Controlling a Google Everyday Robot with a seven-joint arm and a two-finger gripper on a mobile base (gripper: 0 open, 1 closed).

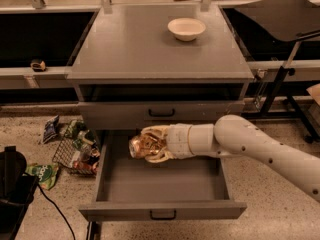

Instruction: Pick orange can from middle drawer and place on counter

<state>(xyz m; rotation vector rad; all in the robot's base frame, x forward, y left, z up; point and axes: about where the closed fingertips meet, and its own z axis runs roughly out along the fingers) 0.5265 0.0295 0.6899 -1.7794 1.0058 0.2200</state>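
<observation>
The grey worktop [125, 49] fills the upper middle of the view, a broad flat cabinet top. Below it, the middle drawer [160, 186] is pulled out toward the camera, its low front panel with the small black handle nearest. Above the opening sits a closed drawer front [125, 115] with its own black handle. The white arm [265, 151] reaches in from the right edge, crossing over the drawer's right wall toward the left.

A wire basket [75, 154] with wrappers stands on the speckled floor, just beside the drawer's left wall. A round white bowl [186, 28] rests on the far right part of the worktop.

The claw [146, 145] is over the rear left part of the open drawer, pointing left. Its pale fingers [155, 132] are clamped narrowly around the orange can [140, 146], one above and one below it. The can lies on its side in that grip, silvery end to the left; it is clear of the drawer floor.
</observation>
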